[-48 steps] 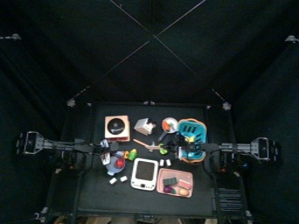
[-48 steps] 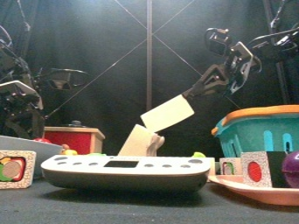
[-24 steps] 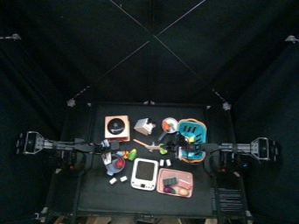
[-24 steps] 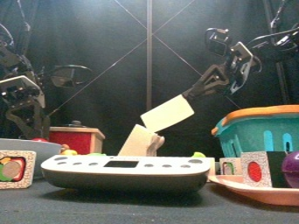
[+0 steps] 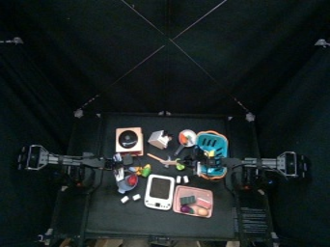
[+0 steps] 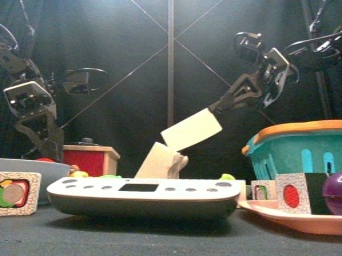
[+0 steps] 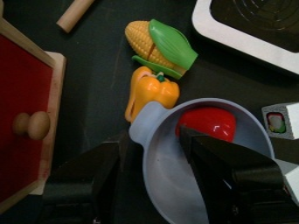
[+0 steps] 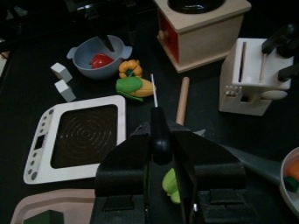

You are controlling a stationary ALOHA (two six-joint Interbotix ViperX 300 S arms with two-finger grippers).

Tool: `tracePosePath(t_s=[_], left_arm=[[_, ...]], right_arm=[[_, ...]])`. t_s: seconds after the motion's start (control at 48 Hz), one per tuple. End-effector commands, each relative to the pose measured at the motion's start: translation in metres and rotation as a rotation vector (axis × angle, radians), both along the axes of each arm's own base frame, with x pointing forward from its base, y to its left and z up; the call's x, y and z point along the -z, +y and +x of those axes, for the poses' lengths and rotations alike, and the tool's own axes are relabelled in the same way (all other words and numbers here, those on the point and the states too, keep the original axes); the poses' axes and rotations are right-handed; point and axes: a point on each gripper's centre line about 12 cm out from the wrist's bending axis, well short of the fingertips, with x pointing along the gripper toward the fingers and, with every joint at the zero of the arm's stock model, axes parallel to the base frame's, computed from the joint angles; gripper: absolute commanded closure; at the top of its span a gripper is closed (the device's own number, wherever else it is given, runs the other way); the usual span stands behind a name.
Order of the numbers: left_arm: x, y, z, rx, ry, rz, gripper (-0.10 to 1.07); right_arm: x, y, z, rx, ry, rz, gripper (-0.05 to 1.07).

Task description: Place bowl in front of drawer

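Note:
The grey-blue bowl (image 7: 163, 175) holds a red toy (image 7: 212, 123) and sits at the table's left front (image 5: 130, 178), also seen in the right wrist view (image 8: 97, 55). The drawer is a wooden box with a red front and a knob (image 7: 24, 122), standing behind the bowl (image 5: 127, 139). My left gripper (image 7: 162, 144) is open, with one jaw on either side of the bowl's rim. My right gripper (image 8: 158, 166) is shut on a toy knife (image 8: 156, 118), held in the air over the middle of the table (image 6: 194, 128).
A corn cob (image 7: 163, 44) and an orange pepper (image 7: 149, 87) lie beside the bowl. A white toy cooktop and a pink tray (image 5: 194, 200) fill the front. A teal basket (image 5: 213, 145) stands right. A white slotted block (image 8: 251, 74) and a wooden stick (image 8: 183, 99) lie mid-table.
In the front view my left arm has shifted up and to the right above the bowl. The bowl and the right arm with the knife have not moved.

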Motion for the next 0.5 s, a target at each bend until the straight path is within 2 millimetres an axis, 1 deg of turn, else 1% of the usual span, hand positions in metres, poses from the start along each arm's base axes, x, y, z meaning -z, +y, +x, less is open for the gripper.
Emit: tracePosePath(t_s=[0.0, 0.479], left_arm=[[-0.0093, 0.001, 0.0078, 0.003, -0.036, 0.007, 0.11], [-0.0127, 0.0014, 0.0115, 0.007, -0.066, 0.014, 0.11]], right_arm=[[-0.0114, -0.0015, 0.0032, 0.002, -0.036, -0.006, 0.52], [-0.0104, -0.0015, 0.0031, 0.003, -0.033, -0.003, 0.52]])
